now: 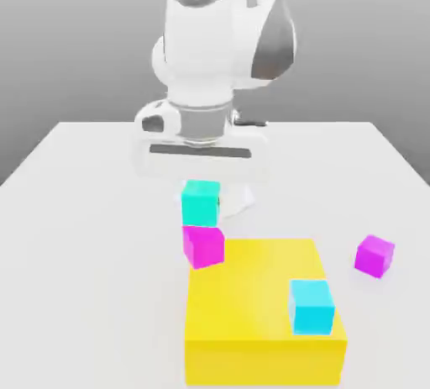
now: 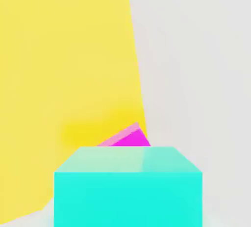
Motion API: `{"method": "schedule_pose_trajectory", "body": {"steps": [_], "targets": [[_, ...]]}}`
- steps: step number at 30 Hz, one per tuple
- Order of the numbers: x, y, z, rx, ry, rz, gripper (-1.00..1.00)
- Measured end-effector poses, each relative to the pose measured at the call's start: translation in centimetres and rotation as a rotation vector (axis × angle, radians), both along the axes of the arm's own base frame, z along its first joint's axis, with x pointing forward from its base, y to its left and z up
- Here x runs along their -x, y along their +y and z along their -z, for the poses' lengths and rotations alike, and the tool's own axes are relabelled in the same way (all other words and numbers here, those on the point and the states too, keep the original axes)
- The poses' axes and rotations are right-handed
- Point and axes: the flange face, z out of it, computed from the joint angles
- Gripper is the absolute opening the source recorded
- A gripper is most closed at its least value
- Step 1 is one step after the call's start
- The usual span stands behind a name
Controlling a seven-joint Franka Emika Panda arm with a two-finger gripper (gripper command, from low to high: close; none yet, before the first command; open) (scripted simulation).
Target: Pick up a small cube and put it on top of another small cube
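Observation:
A cyan cube (image 1: 201, 202) hangs directly under my hand, and my gripper (image 1: 201, 209) is shut on it. Its underside sits right above, or just touching, a magenta cube (image 1: 203, 246) that stands at the far corner of the yellow block. In the hand view the cyan cube (image 2: 128, 187) is very close, and a sliver of the magenta cube (image 2: 128, 138) peeks out from behind it. I cannot tell whether the two cubes touch.
The big flat yellow block (image 1: 252, 303) lies near the table's front and carries a second cyan cube (image 1: 312, 305) on its near right corner. A second magenta cube (image 1: 374, 255) rests on the white table (image 1: 84, 236) to the exterior view's right.

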Motion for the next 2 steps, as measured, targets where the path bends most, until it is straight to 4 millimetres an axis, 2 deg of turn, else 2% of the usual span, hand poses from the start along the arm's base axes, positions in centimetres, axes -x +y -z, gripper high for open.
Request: {"method": "schedule_pose_trajectory", "body": {"steps": [2], "targets": [[0.0, 0.0, 0.0, 0.0, 0.0, 0.0, 1.0]]}}
